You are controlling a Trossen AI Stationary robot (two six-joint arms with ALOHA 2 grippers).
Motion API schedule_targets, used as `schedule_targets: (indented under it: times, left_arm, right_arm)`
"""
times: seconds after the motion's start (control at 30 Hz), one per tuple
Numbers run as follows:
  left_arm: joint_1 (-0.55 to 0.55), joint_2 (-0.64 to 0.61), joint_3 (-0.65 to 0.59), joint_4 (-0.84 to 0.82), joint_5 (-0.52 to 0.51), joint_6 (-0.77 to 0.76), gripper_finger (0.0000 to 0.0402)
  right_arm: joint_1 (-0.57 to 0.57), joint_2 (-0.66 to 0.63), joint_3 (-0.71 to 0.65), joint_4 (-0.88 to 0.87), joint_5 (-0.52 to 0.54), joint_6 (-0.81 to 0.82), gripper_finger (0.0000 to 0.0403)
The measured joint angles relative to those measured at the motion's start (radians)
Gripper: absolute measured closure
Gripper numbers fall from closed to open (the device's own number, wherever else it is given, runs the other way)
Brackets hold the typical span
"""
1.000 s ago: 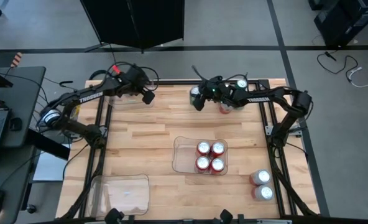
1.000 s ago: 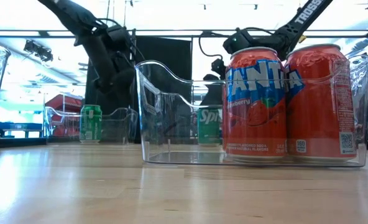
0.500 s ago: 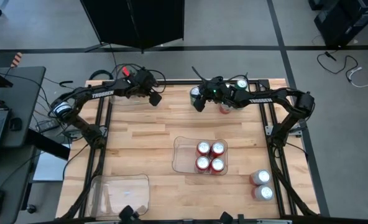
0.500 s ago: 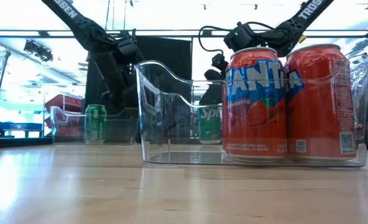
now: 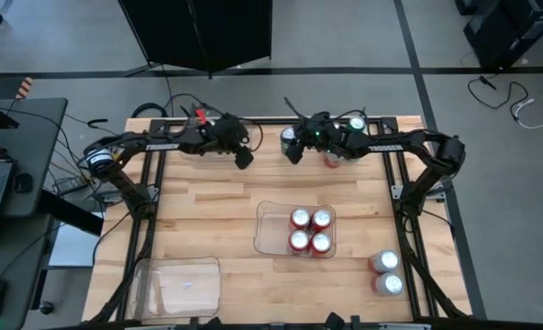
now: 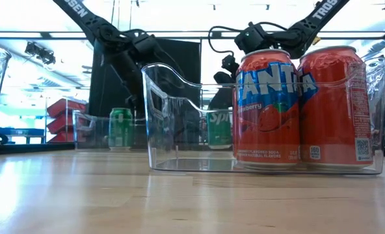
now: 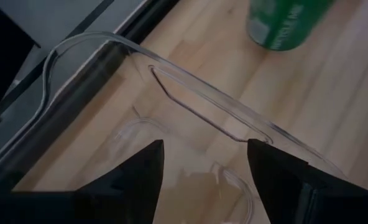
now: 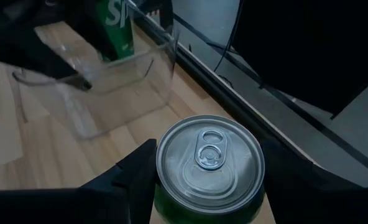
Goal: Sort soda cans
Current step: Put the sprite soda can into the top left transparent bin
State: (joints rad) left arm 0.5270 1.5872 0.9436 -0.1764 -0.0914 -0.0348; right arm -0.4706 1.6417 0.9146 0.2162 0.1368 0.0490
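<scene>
My left gripper (image 5: 243, 158) is at the table's far edge, open, its fingers (image 7: 140, 180) over the right end of a clear tray (image 7: 202, 93) whose end wall has a handle cutout. A green can (image 6: 119, 128) stands upright inside that tray (image 6: 88, 127). My right gripper (image 5: 293, 149) is just right of it, shut on another green can (image 8: 210, 158) that is just off the table (image 6: 218, 130). Several red cans (image 5: 310, 229) stand in the middle tray (image 5: 270, 240). My left gripper reaches slanting down from the table's left into the clear tray by its right end wall (image 7: 234, 115). The fingertips show in the wrist picture, but I cannot tell which part they touch or how. My right gripper pinches the green can's upper side wall (image 8: 165, 168) between its two fingers. It comes slanting from above and the table's right. The can stays upright, with its base just off the table in the low view.
A red can (image 5: 331, 158) and a silver-topped can (image 5: 356, 124) stand under my right arm at the far edge. Two silver cans (image 5: 386, 273) sit by the table's right edge, near side. A third clear tray (image 5: 175, 284) lies at the near left.
My left gripper has moved along the far edge toward the table's right, toward my right gripper. The clear tray with the green can inside has slid right with it, staying upright.
</scene>
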Motion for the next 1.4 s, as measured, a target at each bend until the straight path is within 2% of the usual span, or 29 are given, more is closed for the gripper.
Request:
schedule_targets:
  times: [0.4, 0.63, 0.87, 1.1, 1.4]
  left_arm:
    - [-0.071, 0.006, 0.037, 0.05, 0.011, -0.022, 0.0167]
    - [-0.043, -0.103, 0.094, -0.04, 0.0, -0.008, 0.0168]
    - [0.044, -0.273, 0.094, -0.152, -0.019, 0.004, 0.0188]
    - [0.128, -0.418, 0.031, -0.156, -0.021, 0.029, 0.0227]
    - [0.166, -0.519, -0.111, -0.112, -0.021, 0.03, 0.0234]
  right_arm:
    - [0.008, -0.13, 0.002, -0.004, 0.0, 0.003, 0.0176]
    - [0.037, -0.122, 0.117, -0.022, -0.029, -0.009, 0.0176]
    - [0.056, -0.005, 0.358, -0.082, -0.086, -0.053, 0.0176]
    - [0.058, 0.186, 0.572, -0.169, -0.162, -0.083, 0.0176]
    - [0.05, 0.359, 0.639, -0.186, -0.171, -0.079, 0.0176]
